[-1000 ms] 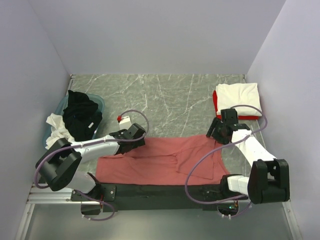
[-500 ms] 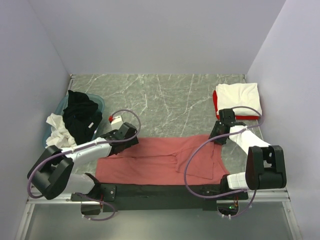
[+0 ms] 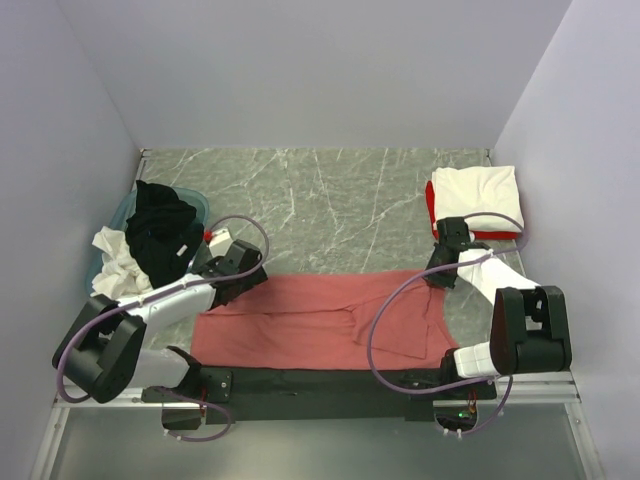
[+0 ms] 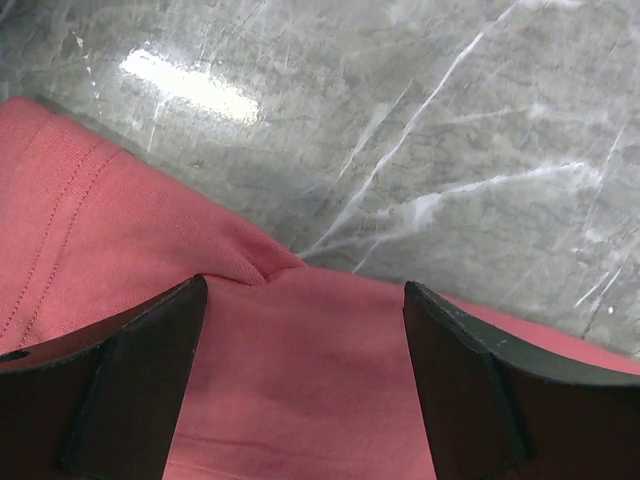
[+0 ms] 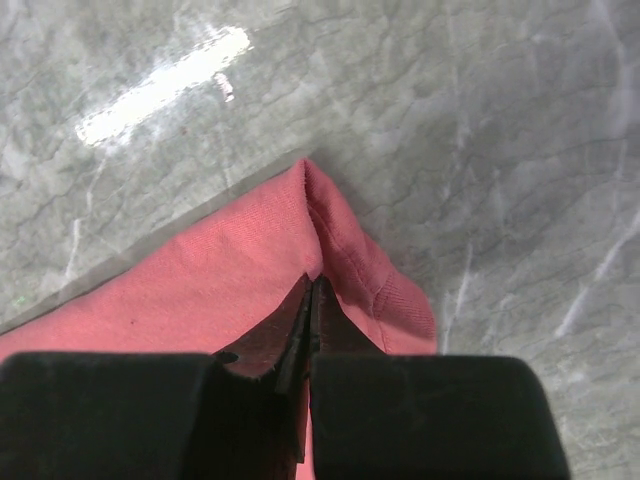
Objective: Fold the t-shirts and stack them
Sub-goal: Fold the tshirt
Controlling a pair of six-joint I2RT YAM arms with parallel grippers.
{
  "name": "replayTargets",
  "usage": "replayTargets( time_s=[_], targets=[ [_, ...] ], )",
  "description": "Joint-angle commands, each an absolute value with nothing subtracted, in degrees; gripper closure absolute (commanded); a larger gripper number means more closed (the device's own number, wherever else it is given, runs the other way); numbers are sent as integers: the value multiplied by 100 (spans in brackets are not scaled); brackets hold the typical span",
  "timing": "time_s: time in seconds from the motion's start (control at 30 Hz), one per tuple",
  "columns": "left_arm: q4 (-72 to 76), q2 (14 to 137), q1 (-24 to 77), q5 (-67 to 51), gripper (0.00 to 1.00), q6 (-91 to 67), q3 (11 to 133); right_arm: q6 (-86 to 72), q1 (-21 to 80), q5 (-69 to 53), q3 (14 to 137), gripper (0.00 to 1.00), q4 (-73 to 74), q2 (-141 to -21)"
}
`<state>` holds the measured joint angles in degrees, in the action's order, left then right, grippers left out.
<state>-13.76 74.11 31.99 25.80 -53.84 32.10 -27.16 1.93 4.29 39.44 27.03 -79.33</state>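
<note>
A large salmon-pink t-shirt (image 3: 320, 320) lies spread flat near the arm bases. My left gripper (image 3: 247, 275) stands open over its far left edge; in the left wrist view the gripper (image 4: 300, 385) has pink cloth (image 4: 100, 230) between its wide-apart fingers without touching it. My right gripper (image 3: 436, 277) is at the shirt's far right corner. In the right wrist view that gripper (image 5: 312, 300) is shut on a pinched ridge of the pink cloth (image 5: 220, 270). A folded cream-white t-shirt (image 3: 478, 195) sits on a red one (image 3: 432, 200) at the back right.
A teal basin (image 3: 125, 212) stands at the left wall, holding a crumpled black t-shirt (image 3: 165, 230) and a white one (image 3: 115, 260) that spills over its near rim. Grey marble tabletop (image 3: 340, 200) lies beyond the pink shirt. Walls close in on three sides.
The right gripper has lowered onto the pink shirt's far right corner and shut on it. The left gripper has slid leftward along the shirt's far edge, still open.
</note>
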Motion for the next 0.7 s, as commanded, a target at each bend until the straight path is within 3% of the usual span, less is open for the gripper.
replayTargets(
  time_s=[0.0,0.27,0.53,0.67],
  targets=[
    [-1108,7479,3138,2523,14,-5467,3155,-2716,132,931,4201,100,2786,-7998],
    [-1178,7410,3094,2566,14,-5572,3032,-2777,53,1345,4307,100,2900,-8042],
    [-1801,6566,3068,3101,13,-5687,3181,-2742,44,1274,4272,100,2874,-7981],
    [-1907,6433,2533,2998,14,-5432,3217,-2742,44,1327,4280,100,2874,-7937]
  ],
)
